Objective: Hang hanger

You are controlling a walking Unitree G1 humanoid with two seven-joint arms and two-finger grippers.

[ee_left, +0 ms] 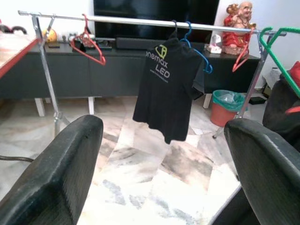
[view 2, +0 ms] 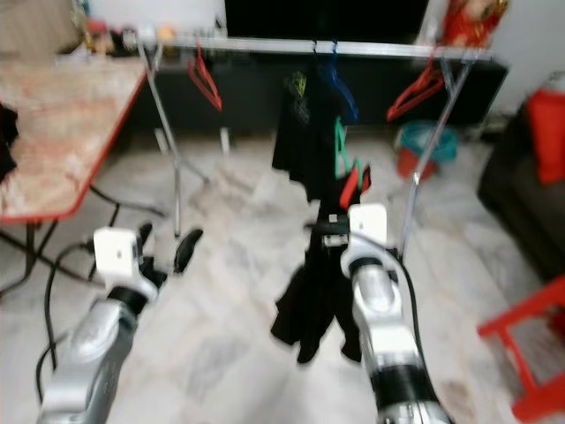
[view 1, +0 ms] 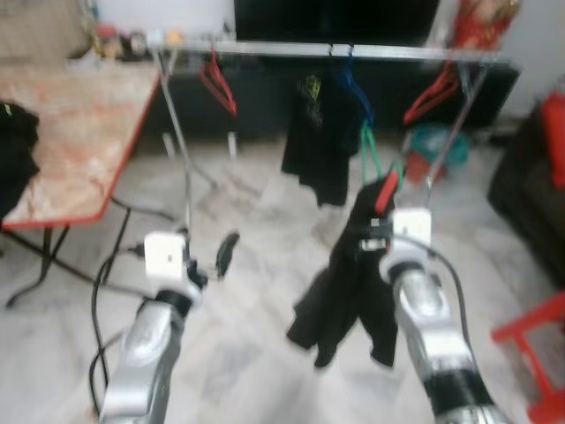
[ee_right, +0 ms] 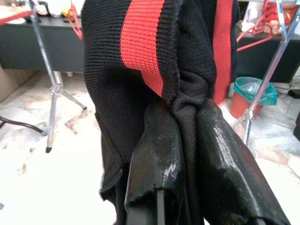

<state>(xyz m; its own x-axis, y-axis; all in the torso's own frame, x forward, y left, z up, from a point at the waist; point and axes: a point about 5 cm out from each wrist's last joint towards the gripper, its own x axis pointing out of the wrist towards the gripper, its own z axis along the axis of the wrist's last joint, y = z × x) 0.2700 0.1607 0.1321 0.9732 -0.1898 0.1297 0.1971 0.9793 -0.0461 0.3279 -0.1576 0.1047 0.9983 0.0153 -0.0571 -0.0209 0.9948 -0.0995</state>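
Green wire hanger [view 1: 378, 161] carrying a black knit garment with red stripes [view 1: 349, 287], held up by my right pincer [view 1: 381, 231]; its fingers [ee_right: 161, 154] are clamped on the fabric, short of the long silver clothes rail [view 1: 291, 49]; step in hand, I judge: carrying toward the rail; next move calls for lifting the hook over a free stretch beside the hung black T-shirt [ee_left: 169, 84]; left pincer [view 1: 212, 265] spread, empty; teal-lined orange bin [ee_left: 227, 107] beyond, contents unclear.
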